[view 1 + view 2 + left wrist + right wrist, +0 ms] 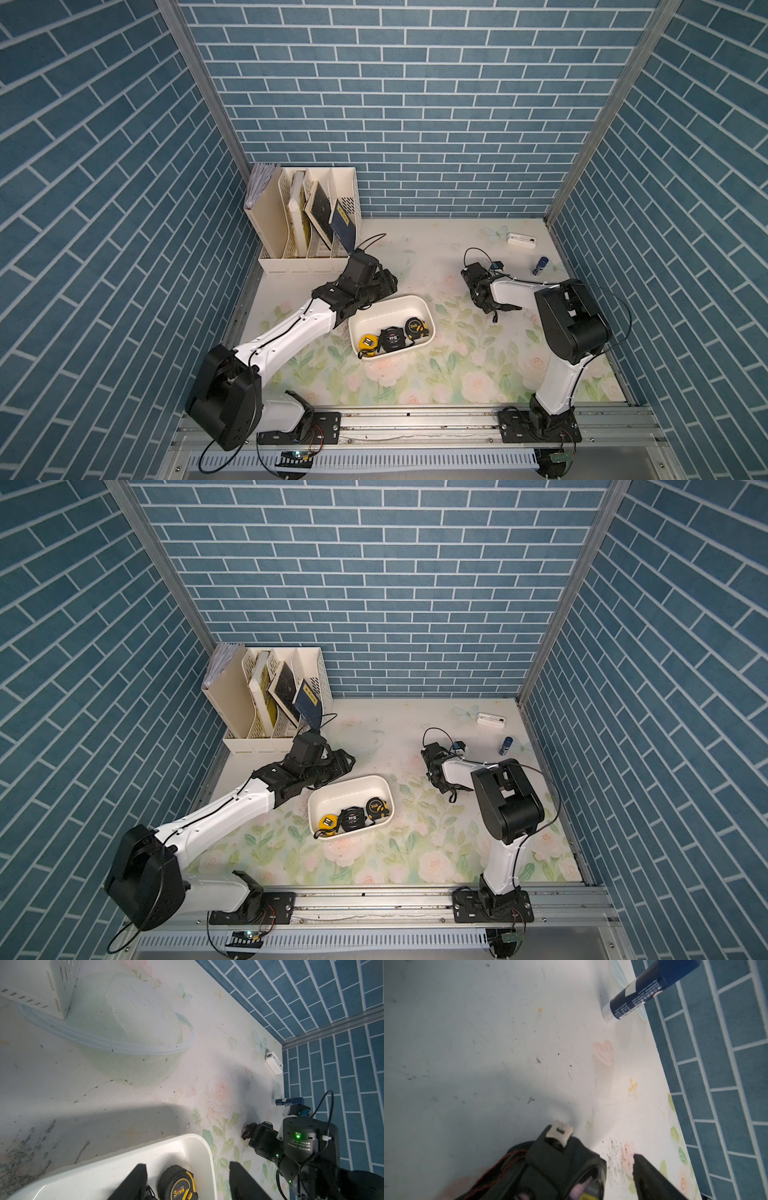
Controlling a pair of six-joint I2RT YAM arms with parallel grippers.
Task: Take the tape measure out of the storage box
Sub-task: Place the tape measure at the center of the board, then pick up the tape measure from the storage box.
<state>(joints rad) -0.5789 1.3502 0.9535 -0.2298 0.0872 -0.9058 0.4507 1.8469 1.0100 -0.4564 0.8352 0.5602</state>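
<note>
White storage box sits mid-way across the bench, three tape measures along its near wall. A fourth tape measure lies on open bench toward the right edge, between the parted right jaws, a gap showing on one side. Parted and empty, the left jaws hang over the box's far right corner.

Left tool over the storage box, fingers set well apart. A black-and-yellow tape measure marked 3m lies in the box between them, with a gap on either side. Floral counter beyond. File rack corner at the far edge. White case and blue tube by the tiled wall. Right arm, green lights lit, apart from the box.
</note>
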